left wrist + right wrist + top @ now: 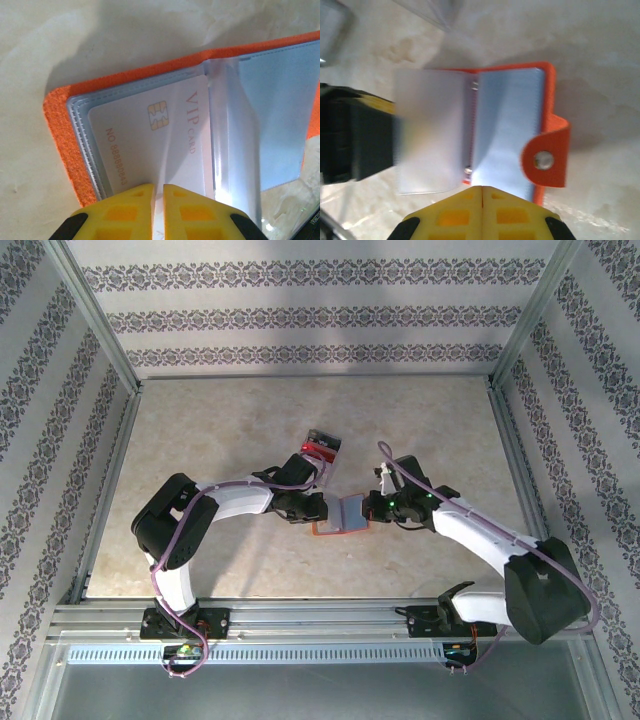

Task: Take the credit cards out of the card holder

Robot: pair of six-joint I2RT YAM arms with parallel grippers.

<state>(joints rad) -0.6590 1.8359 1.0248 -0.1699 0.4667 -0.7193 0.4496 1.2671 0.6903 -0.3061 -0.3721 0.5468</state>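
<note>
The orange-red card holder (338, 528) lies open on the table between both arms, grey-blue pockets up. In the left wrist view a white credit card (145, 135) marked VIP sits in the left pocket of the holder (60, 130). My left gripper (159, 187) is part open at the card's near edge, and a white strip of card shows between its yellow fingers. My right gripper (482, 189) is shut, with its tips above the right part of the holder (547, 90). I cannot tell if it pinches a sleeve. The snap tab (547, 160) sticks out to the right.
A clear plastic box (322, 448) with red contents sits just behind the holder, close to the left arm's wrist. Metal frame rails (300, 618) run along the near edge, and patterned walls enclose the table on three sides.
</note>
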